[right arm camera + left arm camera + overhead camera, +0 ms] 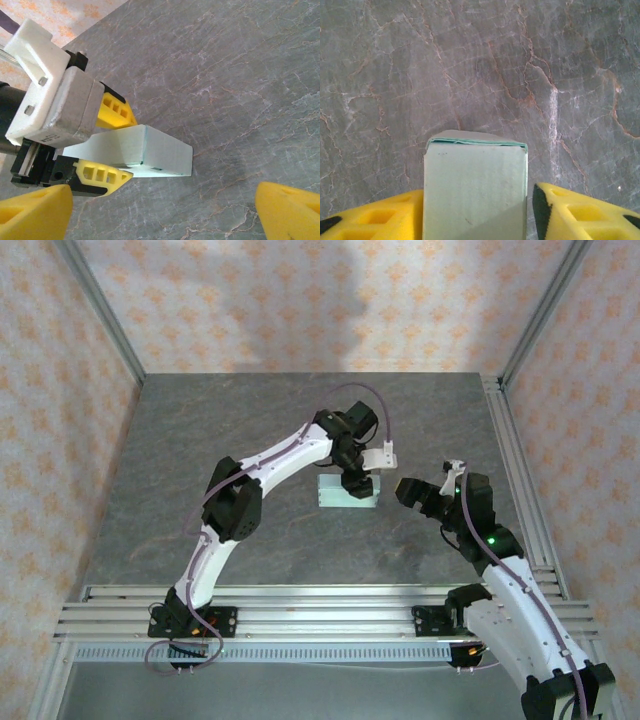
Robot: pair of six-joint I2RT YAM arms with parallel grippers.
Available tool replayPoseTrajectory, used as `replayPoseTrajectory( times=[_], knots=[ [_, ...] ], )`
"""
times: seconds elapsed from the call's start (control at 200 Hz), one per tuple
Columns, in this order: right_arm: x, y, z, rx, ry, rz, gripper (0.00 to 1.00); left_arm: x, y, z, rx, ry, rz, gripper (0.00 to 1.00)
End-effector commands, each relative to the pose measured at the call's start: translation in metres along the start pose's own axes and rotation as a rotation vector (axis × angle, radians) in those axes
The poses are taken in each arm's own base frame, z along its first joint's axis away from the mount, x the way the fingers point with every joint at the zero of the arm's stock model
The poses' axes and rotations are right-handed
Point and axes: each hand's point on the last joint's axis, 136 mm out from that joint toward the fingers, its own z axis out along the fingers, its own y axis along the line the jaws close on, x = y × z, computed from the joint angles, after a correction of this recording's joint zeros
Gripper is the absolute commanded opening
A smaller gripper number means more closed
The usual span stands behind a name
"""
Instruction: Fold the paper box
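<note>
The paper box [347, 490] lies folded into a small pale mint block on the grey table. My left gripper [355, 483] comes down over it from above. In the left wrist view the box [475, 190] sits between the yellow fingers of that gripper [478, 212]. It touches the left finger [380, 220], and a thin gap remains at the right pad [542, 210]. The right wrist view shows the box [165, 152] with the left gripper [129, 146] straddling one end. My right gripper [405, 488] hovers just right of the box, open with nothing in it [164, 195].
Grey stone-patterned table [200, 460] with patterned walls on three sides. Aluminium rails [320, 605] run along the near edge, and another rail [520, 470] along the right side. Bare table surrounds the box.
</note>
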Motion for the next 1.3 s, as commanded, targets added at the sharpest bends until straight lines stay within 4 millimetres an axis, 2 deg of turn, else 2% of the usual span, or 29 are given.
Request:
replayPoseTrajectory(
  times=[0.0, 0.08, 0.21, 0.42, 0.621, 0.851, 0.956, 1.011, 1.096, 1.291],
  knots=[
    [0.000, -0.003, -0.001, 0.013, -0.004, -0.010, 0.93, 0.003, 0.001, -0.002, -0.035, 0.041, 0.038, 0.51],
    [-0.001, -0.003, -0.001, 0.013, -0.007, -0.011, 0.93, 0.004, 0.006, -0.004, -0.076, 0.055, 0.055, 0.49],
    [-0.002, -0.002, 0.000, 0.012, -0.011, -0.012, 0.93, 0.007, 0.014, -0.012, -0.168, 0.080, 0.081, 0.38],
    [-0.002, -0.003, 0.007, 0.007, 0.000, -0.003, 0.92, 0.020, 0.043, -0.031, -0.418, 0.128, 0.098, 0.37],
    [-0.003, -0.001, 0.016, -0.011, 0.009, 0.003, 0.92, 0.031, 0.069, -0.044, -0.666, 0.110, 0.144, 0.39],
    [-0.003, 0.000, 0.021, -0.022, 0.009, 0.010, 0.90, 0.049, 0.079, -0.026, -0.801, 0.129, 0.200, 0.44],
    [-0.003, 0.000, 0.020, -0.022, 0.009, 0.010, 0.90, 0.050, 0.077, -0.024, -0.806, 0.117, 0.179, 0.50],
    [-0.003, 0.000, 0.019, -0.023, 0.009, 0.010, 0.90, 0.050, 0.077, -0.025, -0.810, 0.112, 0.173, 0.63],
    [-0.002, 0.000, 0.019, -0.022, 0.010, 0.007, 0.90, 0.051, 0.076, -0.027, -0.797, 0.129, 0.167, 0.76],
    [-0.003, 0.001, 0.019, -0.026, 0.004, 0.010, 0.90, 0.044, 0.063, -0.028, -0.726, 0.068, 0.140, 0.93]
  ],
)
